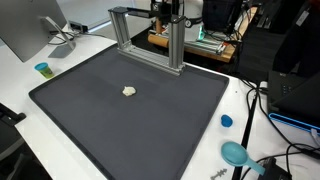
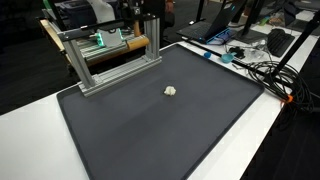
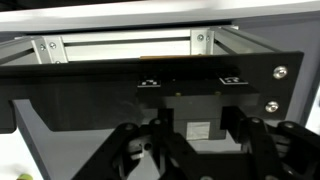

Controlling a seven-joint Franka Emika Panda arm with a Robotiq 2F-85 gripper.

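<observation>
pincer (image 3: 190, 100) front and centre in the wrist view, coming in from the bottom edge, and its two fingers stand apart with a dark block between them. two dark linkages fan out, one on each side of the body.

right ahead of it, very near, one black plate (image 3: 120, 75) runs across the view, with two silver screws at its right end. behind that, one aluminium frame (image 3: 120, 45), its pale rail showing two corner brackets.

out to the exterior views now. that one frame (image 1: 150, 42) stands at the far edge of the mat, and it shows in both exterior views, here too (image 2: 112, 52). the pincer itself is hard to pick out among the dark clutter behind it.

one black mat (image 1: 130, 125) covers most of the white table (image 1: 60, 55), also seen here (image 2: 150, 125).

and there it is: one small white lump (image 1: 129, 91) lies alone on the mat, near the middle, well apart from the frame and from the pincer. same lump here (image 2: 171, 90), nothing touching it.

off the mat, on the left, one little teal cup (image 1: 42, 69) stands upright on the table, with one monitor (image 1: 25, 30) beyond it at the far left. on the right side, one blue cap (image 1: 226, 121) sits just beside the mat's edge, and nearer, one teal round thing (image 1: 236, 153). a tangle of cables (image 1: 258, 100) runs along that right side; count unclear.
</observation>
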